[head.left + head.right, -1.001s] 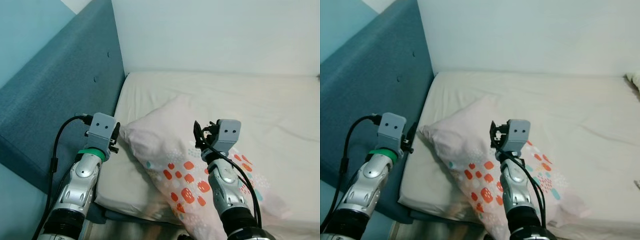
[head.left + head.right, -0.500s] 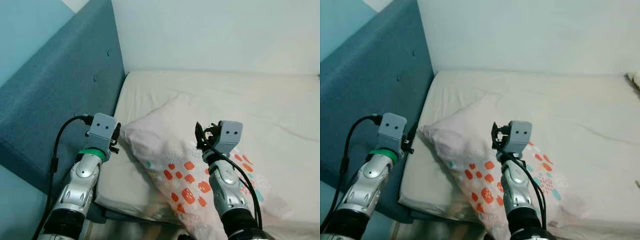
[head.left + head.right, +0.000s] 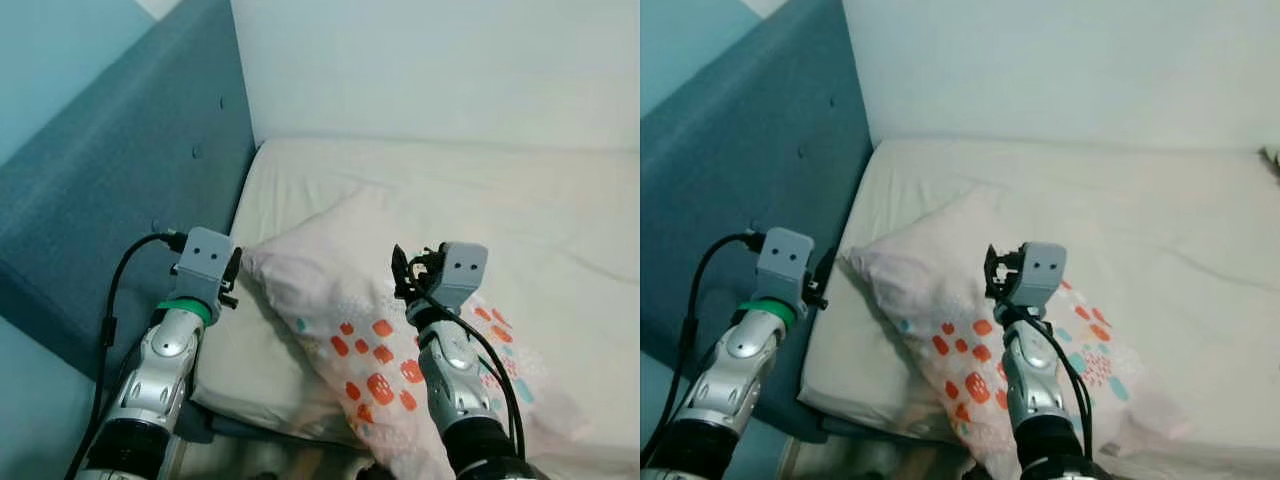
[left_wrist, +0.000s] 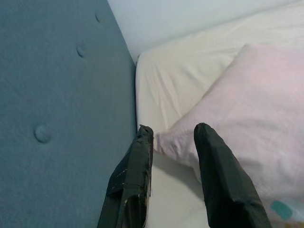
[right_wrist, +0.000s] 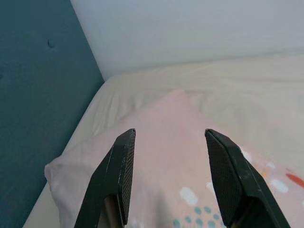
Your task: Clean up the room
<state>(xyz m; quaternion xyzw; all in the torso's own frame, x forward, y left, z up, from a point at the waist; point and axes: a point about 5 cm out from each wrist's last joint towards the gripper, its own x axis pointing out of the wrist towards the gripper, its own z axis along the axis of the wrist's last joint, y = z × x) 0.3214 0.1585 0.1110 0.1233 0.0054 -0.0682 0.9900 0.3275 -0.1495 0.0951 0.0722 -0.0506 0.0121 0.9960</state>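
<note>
pillow [image 3: 330, 290] on bed [image 3: 500, 200]; both fingers [image 4: 211, 156] apart

Pink pillow [image 3: 340, 290] with orange-teal spots, cream sheet [image 3: 520, 200], blue headboard [image 3: 120, 190].

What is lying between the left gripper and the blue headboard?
Nothing lies there. In the left wrist view the left gripper stands open at the corner of the pink pillow, and only bare cream sheet runs to the blue headboard.

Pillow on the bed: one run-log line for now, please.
pillow skewed on mattress | left gripper open at pillow corner | right gripper open above pillow
</note>
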